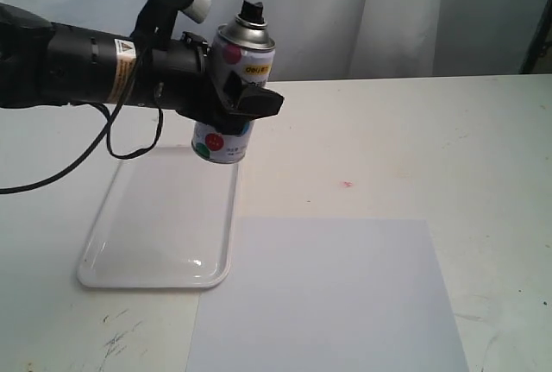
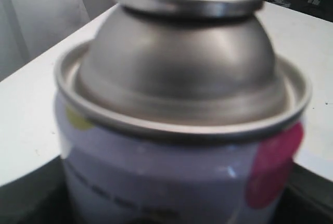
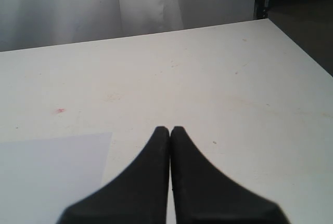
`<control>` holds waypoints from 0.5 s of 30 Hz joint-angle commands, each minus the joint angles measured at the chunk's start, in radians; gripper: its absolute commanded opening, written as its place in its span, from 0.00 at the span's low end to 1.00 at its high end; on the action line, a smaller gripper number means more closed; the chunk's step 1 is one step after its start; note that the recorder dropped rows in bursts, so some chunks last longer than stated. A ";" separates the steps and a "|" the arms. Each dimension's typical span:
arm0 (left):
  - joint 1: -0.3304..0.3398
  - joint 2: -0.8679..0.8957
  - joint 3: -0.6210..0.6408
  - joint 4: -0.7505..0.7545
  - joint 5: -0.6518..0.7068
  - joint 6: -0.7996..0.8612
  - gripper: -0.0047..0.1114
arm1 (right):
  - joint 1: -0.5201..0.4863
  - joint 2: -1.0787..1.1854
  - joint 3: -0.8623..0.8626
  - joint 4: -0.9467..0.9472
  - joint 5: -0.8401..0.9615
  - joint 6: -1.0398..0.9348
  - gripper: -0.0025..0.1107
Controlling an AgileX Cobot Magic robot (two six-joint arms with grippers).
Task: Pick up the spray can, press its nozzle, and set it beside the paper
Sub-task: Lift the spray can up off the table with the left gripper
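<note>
Across the surface, the paper lies nearer the exterior camera than the tray, to its right. My left claw grasps the spray can mid-body, nearly upright, seemingly above the tray's far end. The nozzle points up and slightly to the right, exposed. My right claw, clenched and empty, is outside the exterior view, so I can't tell how far it is from the nozzle.

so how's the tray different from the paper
The tray is glossy with a raised rim and rounded corners; the paper is matte, flat and sharp-cornered. The tray is narrower than the paper. Both are white rectangles lying on the table.
</note>
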State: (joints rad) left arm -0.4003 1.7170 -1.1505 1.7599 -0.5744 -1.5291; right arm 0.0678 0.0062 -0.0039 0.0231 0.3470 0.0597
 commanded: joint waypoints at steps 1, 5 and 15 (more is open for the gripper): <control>-0.010 -0.072 0.027 -0.016 0.035 -0.018 0.04 | -0.007 -0.006 0.004 0.003 -0.001 0.000 0.02; -0.008 -0.077 0.027 -0.016 0.033 -0.008 0.04 | -0.007 -0.006 0.004 0.003 -0.001 0.000 0.02; -0.018 -0.075 0.051 -0.016 0.188 -0.050 0.04 | -0.007 -0.006 0.004 0.003 -0.001 0.000 0.02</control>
State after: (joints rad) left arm -0.4071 1.6585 -1.1135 1.7653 -0.4889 -1.5556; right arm 0.0678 0.0062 -0.0039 0.0231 0.3470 0.0597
